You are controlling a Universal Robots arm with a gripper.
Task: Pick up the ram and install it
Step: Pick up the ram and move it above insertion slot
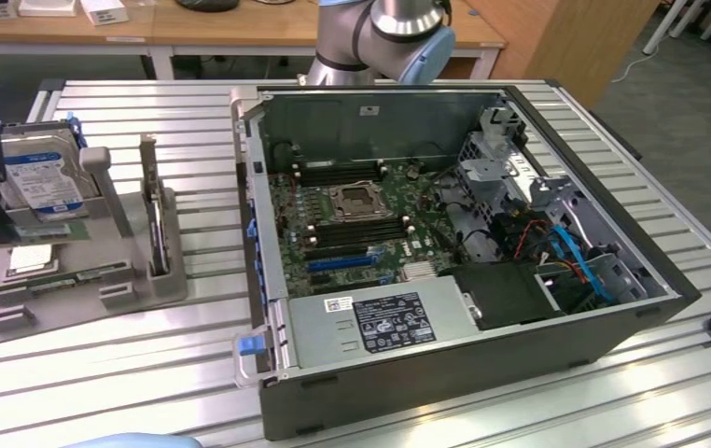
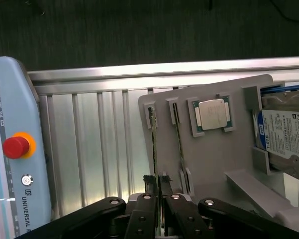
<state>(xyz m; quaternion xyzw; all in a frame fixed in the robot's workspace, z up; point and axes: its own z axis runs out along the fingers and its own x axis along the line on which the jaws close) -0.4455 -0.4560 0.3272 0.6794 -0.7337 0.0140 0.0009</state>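
Jaws: gripper is pinching the ram above the holder, lifted clear of the edge slot.

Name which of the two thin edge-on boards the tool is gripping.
The ram, farther from the CPU: the tool is shut on it. The other board, beside the CPU, stands free.

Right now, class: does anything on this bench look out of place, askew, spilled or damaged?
Nothing looks spilled or damaged. The grey plastic parts holder sits slightly skewed to the slatted metal table. The gripper has its jaws closed on the thin green ram stick, lifted out of its slot.
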